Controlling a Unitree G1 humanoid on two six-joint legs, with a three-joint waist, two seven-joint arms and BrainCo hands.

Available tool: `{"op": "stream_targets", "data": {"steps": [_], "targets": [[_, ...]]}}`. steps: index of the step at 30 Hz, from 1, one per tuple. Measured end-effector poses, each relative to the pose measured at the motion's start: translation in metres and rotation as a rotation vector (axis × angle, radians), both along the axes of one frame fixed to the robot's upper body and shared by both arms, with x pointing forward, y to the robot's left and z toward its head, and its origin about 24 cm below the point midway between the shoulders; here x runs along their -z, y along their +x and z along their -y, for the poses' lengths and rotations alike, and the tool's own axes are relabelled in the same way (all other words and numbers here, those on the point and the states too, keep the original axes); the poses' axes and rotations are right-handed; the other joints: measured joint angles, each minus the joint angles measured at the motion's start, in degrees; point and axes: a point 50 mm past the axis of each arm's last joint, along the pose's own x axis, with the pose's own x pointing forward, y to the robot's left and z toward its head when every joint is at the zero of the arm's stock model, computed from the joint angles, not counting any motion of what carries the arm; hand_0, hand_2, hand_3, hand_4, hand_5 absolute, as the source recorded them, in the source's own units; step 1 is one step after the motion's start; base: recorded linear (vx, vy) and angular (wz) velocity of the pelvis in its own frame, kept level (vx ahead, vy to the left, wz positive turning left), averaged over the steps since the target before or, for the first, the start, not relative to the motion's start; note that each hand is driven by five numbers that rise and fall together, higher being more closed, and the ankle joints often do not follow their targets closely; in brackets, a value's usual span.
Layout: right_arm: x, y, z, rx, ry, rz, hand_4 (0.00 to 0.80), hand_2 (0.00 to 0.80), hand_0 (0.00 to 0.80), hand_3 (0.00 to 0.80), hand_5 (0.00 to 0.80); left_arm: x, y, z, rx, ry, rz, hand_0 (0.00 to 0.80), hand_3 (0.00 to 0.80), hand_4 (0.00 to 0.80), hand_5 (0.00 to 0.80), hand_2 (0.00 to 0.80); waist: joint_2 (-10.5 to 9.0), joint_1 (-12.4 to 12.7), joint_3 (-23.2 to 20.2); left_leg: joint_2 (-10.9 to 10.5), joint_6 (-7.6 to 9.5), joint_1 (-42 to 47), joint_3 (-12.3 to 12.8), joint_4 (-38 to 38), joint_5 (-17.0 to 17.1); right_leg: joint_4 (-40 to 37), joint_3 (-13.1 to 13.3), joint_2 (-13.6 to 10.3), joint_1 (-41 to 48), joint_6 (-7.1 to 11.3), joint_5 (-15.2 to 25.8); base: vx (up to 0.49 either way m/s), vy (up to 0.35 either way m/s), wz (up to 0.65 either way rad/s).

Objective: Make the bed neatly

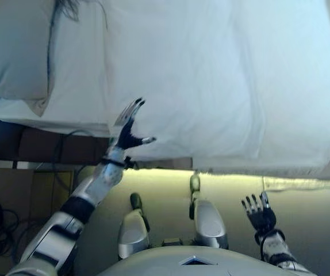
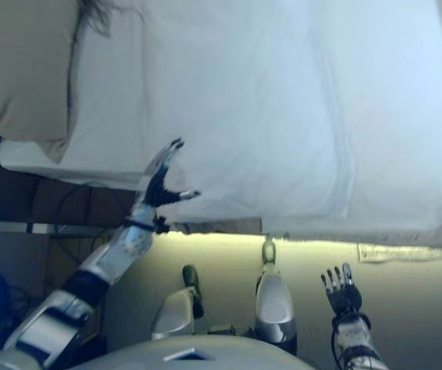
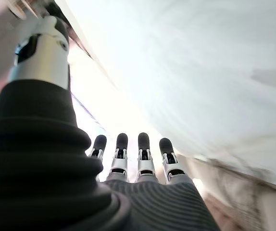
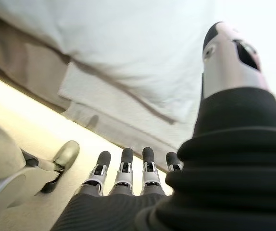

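A white duvet [image 1: 222, 75] covers the bed and hangs over its near edge. A white pillow [image 1: 15, 52] lies at the bed's left end. My left hand [image 1: 128, 123] is raised at the duvet's near-left edge, fingers straight and spread, holding nothing; in its wrist view its fingers [image 3: 128, 154] point along the duvet [image 3: 191, 72]. My right hand [image 1: 258, 211] hangs low over the floor in front of the bed, open and empty; its fingers [image 4: 128, 168] show below the duvet's hanging edge [image 4: 128, 57].
A pale floor [image 1: 303, 230] runs along the bed's near side, lit by a bright strip under the bed edge. Dark furniture and cables [image 1: 33, 149] sit at the left, beside the bed's end.
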Motion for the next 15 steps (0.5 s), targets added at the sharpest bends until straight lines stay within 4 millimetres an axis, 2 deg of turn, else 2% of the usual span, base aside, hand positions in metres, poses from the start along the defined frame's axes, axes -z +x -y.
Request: {"op": "stream_targets", "data": {"steps": [2,4,7,11,15], "targets": [[-0.001,0.007,-0.009,-0.017,0.016,0.018,0.000,0.000,0.000,0.000,0.000,-0.003,0.002,0.001,-0.009,0.028,0.026,0.000,0.000,0.000,0.000,0.000,0.43,0.0,1.5,-0.7,0.15,-1.9,0.5,2.1,-0.5,-0.2,-0.3,-0.8,-1.4,-0.28,0.5,-0.077,0.103,-0.19],[-0.002,0.011,-0.010,-0.012,0.018,0.021,0.000,0.000,0.000,0.000,0.000,-0.002,0.002,0.002,-0.027,0.049,0.047,0.000,0.000,0.000,0.000,0.000,1.27,0.1,2.8,-0.9,0.38,-2.9,0.8,3.2,-1.2,0.3,-0.8,-1.2,-2.7,-0.29,0.9,-0.054,0.117,-0.16],[-0.007,0.021,-0.012,-0.022,0.012,0.036,0.000,0.000,0.000,0.000,0.000,-0.008,0.005,0.010,-0.036,0.102,0.096,0.000,0.000,0.000,0.000,0.000,1.53,0.5,3.3,-0.9,0.39,-5.7,0.8,5.4,-2.2,2.0,-0.6,-1.4,-5.9,-0.20,1.0,-0.048,0.029,-0.13],[-0.015,0.034,-0.017,-0.051,0.007,0.088,0.000,0.000,0.000,0.000,0.000,-0.029,0.014,0.030,-0.049,0.136,0.199,0.000,0.000,0.000,0.000,0.000,0.66,0.6,5.8,0.0,-0.01,-10.7,0.4,12.1,-4.9,5.7,-0.4,-1.0,-10.2,-1.11,0.9,-0.046,-0.031,-0.11],[-0.022,0.041,-0.021,-0.074,0.001,0.137,0.000,0.000,0.000,0.000,0.000,-0.032,0.017,0.030,-0.114,0.163,0.235,0.000,0.000,0.000,0.000,0.000,-0.46,-0.4,6.7,0.7,0.01,-14.9,-0.9,18.7,-7.9,9.5,0.4,-0.5,-13.4,-1.31,-0.2,-0.008,-0.084,-0.09]]}}
